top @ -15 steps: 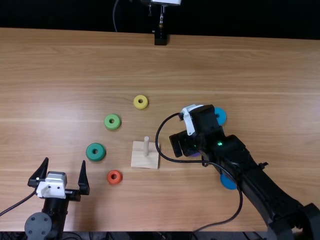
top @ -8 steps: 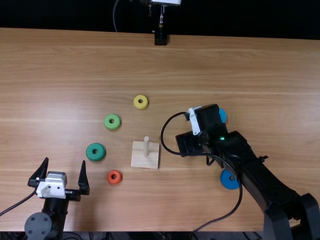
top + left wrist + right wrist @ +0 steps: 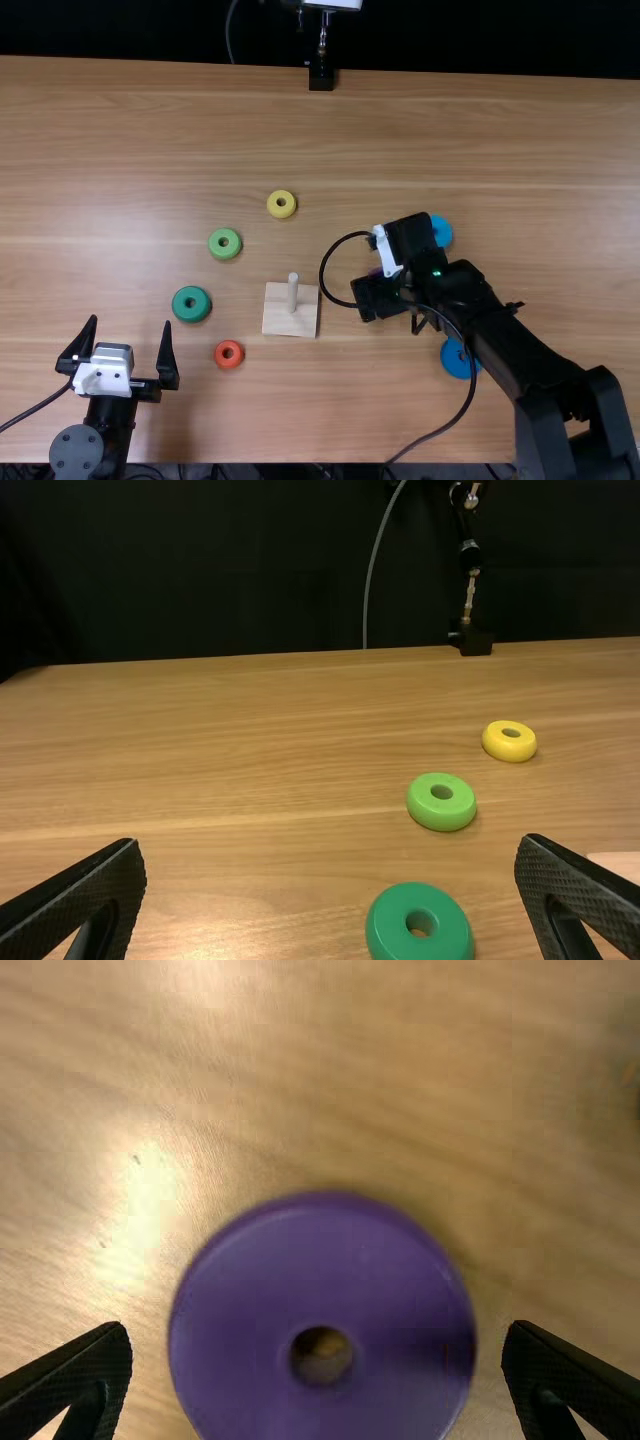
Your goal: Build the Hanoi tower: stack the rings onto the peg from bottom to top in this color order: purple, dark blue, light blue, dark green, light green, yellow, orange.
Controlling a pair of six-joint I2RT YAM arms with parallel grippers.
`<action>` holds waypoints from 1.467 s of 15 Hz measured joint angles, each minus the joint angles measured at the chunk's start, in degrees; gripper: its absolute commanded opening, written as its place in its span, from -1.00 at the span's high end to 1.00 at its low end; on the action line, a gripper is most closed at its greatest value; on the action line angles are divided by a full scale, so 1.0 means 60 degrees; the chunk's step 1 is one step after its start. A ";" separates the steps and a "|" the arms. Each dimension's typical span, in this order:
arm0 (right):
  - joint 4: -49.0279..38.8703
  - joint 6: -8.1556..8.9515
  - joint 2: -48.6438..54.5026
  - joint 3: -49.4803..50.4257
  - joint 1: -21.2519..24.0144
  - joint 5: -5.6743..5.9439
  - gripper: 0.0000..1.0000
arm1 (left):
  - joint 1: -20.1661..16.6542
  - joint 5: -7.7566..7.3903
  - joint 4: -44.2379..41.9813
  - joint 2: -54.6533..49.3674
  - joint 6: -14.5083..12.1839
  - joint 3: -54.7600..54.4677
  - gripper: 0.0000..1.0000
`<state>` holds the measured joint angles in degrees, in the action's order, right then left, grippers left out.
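Purple ring (image 3: 320,1250) lies between spread tips of right pincer (image 3: 318,1330), grasping nothing; left pincer (image 3: 131,320), also parted and empty, sits well apart, beyond peg (image 3: 292,292).

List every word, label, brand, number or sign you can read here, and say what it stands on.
None can be read. The purple ring and the wooden base show no lettering; anything printed on the left arm's pale bracket is too small to tell.
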<state>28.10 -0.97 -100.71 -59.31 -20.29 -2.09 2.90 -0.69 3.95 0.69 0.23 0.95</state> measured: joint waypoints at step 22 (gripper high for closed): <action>0.4626 0.1002 -0.0372 -0.3180 0.0262 -0.0004 1.00 | 0.0000 -0.0007 0.0004 -0.0004 0.0004 0.0000 -1.00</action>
<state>55.86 5.04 -102.94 -78.39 -18.72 -2.11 2.90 -0.73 3.97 0.67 0.25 0.95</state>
